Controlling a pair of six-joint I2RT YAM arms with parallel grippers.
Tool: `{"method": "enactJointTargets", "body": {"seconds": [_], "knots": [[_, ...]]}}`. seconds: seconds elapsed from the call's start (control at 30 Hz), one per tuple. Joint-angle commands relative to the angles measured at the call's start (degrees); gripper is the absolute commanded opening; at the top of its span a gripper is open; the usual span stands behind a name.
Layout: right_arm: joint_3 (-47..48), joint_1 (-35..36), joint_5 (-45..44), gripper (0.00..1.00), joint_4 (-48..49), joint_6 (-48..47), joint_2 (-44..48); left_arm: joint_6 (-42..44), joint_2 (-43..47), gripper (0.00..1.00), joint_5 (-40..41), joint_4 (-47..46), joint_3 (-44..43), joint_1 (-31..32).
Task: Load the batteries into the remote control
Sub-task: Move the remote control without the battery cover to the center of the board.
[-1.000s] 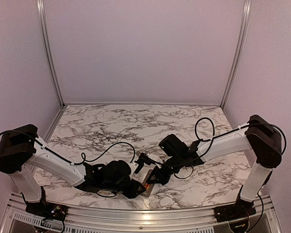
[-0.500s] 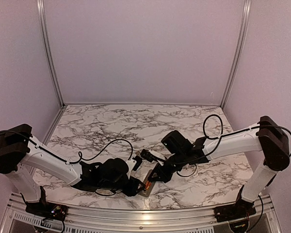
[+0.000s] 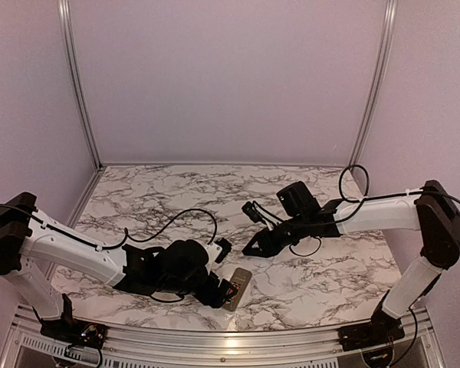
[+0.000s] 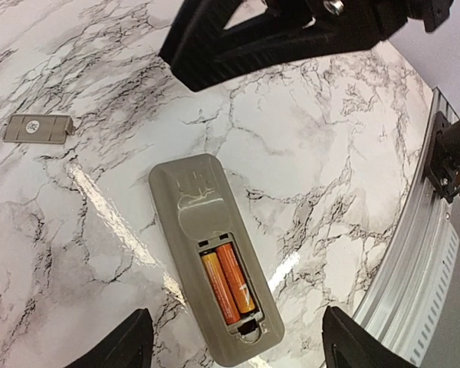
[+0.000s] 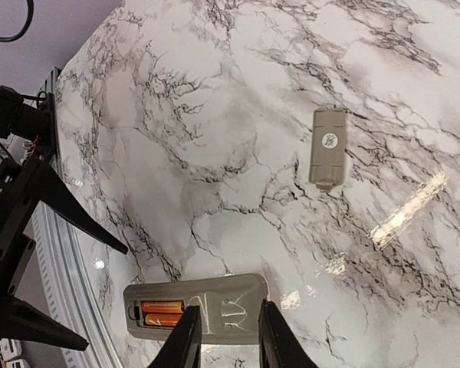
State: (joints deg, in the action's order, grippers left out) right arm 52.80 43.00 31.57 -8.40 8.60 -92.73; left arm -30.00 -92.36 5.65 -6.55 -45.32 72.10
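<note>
- top external view: we see the remote control (image 3: 238, 287) lying flat on the marble table (image 3: 176, 192), close to the near edge and between the two arms. the left gripper (image 3: 221, 290) sits low, just beside the remote's left side. the right gripper (image 3: 253, 247) hangs above the table, farther back and apart from the remote. from here we cannot tell how the jaws of either one stand.
- left wrist view: we look down on the remote control (image 4: 190, 192) lying grey back up, with its recess uncovered. the batteries (image 4: 228, 282) lie side by side in the recess. the left gripper (image 4: 238, 318) is released: its fingers (image 4: 130, 341) stand wide on either side of the remote's end and touch nothing. a small grey cover plate (image 4: 37, 128) lies on the marble, well apart from the remote.
- right wrist view: we see the right gripper (image 5: 228, 322) slightly parted, with a narrow gap between its fingers (image 5: 185, 337) and nothing in it. below it lies the remote control (image 5: 230, 310), with the batteries (image 5: 162, 313) seated at its left end. the cover plate (image 5: 327, 147) lies off to the right, apart.
</note>
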Motion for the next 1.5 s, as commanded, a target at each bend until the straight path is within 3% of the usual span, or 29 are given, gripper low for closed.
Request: {"method": "enactJointTargets", "body": {"seconds": [0.0,0.43,0.57,0.8,1.0,1.2,1.47], "knots": [[-0.67,-2.51,1.93,0.25,1.74,2.23,-0.81,3.31,-5.86,0.8,1.25,6.41,-5.25,2.25],[-3.49,-8.17,4.02,0.26,2.89,3.12,3.25,4.82,-17.74,0.8,7.93,19.86,-16.71,3.65],[-3.67,-8.2,3.69,0.26,2.69,2.82,3.33,6.21,-19.0,0.73,9.43,22.18,-17.22,3.39],[-4.86,-9.88,4.55,0.26,3.09,2.88,4.34,16.24,-19.47,0.53,6.26,21.88,-18.46,1.82],[-6.84,-13.3,6.88,0.25,4.27,3.7,6.04,31.13,-21.24,0.52,-0.71,22.73,-23.24,-0.91],[-8.81,-15.68,8.23,0.26,5.17,4.5,8.05,38.69,-26.11,0.51,-10.27,26.53,-32.68,-6.17],[-10.17,-18.4,7.93,0.26,5.48,4.77,9.52,45.35,-32.94,0.53,-10.03,32.16,-42.82,-7.51]]}}
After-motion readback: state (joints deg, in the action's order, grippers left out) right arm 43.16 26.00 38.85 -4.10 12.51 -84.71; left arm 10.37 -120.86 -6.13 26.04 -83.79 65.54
